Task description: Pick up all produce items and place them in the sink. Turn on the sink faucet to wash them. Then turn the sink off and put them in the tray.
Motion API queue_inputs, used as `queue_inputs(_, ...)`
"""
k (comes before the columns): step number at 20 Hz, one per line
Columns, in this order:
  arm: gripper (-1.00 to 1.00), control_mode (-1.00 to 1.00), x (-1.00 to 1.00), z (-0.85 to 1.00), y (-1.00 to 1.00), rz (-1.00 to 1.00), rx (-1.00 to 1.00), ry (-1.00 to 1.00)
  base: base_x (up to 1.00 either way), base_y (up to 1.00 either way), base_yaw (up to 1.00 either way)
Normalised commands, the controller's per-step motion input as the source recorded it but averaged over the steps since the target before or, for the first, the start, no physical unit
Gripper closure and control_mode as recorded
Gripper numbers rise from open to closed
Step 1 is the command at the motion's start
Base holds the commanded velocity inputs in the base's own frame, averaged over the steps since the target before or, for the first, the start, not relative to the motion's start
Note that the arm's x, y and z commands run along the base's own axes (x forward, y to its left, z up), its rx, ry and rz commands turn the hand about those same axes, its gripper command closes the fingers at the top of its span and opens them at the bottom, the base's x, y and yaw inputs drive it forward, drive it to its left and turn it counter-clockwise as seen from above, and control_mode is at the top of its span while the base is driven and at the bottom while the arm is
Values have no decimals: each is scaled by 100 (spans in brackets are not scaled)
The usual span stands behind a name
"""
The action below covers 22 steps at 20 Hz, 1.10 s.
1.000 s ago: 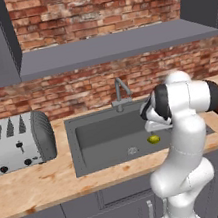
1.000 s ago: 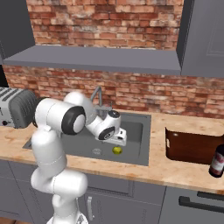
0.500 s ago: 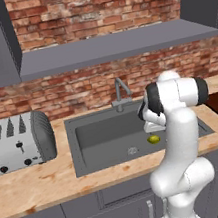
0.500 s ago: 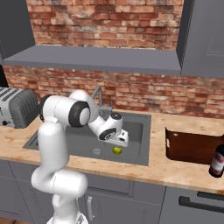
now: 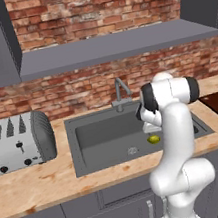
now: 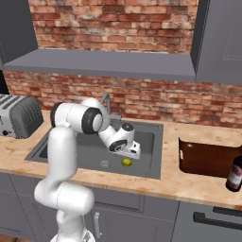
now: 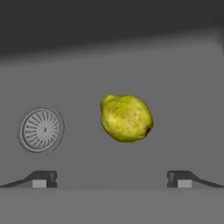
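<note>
One lime sits on the sink floor, loose, nothing touching it. In the hand view it lies between my two fingertips and a bit beyond them, with the round drain off to its left. My jaws are spread wide, empty. My gripper hangs low inside the basin, just above the lime in the right base view; from the left base view the lime peeks out beside my forearm, near the front right of the basin, drain to its left.

Faucet stands at the back rim of the sink, spout bent over the basin; whether water runs I cannot tell. Tray, reddish brown, rests on the bench right of the sink, well apart from the lime. Dark bottle stands just beside the tray at the right edge. Toaster sits on the bench left of the sink. Brick wall behind.
</note>
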Motion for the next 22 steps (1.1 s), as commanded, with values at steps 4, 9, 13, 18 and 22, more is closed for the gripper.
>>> queue_inputs(4, -100, -100, 28, -26, -2, -1, 0, 0, 0, 0, 0)
queue_inputs(9, -100, -100, 26, -26, -2, 0, 0, 0, 0, 0, 0)
queue_inputs(13, -100, -100, 23, -27, -3, 0, 0, 0, 0, 0, 0)
queue_inputs(18, -100, -100, 8, -23, -4, 0, 0, 0, 0, 0, 0)
queue_inputs(22, -100, -100, 5, -20, 0, 0, 0, 0, 0, 0, 0)
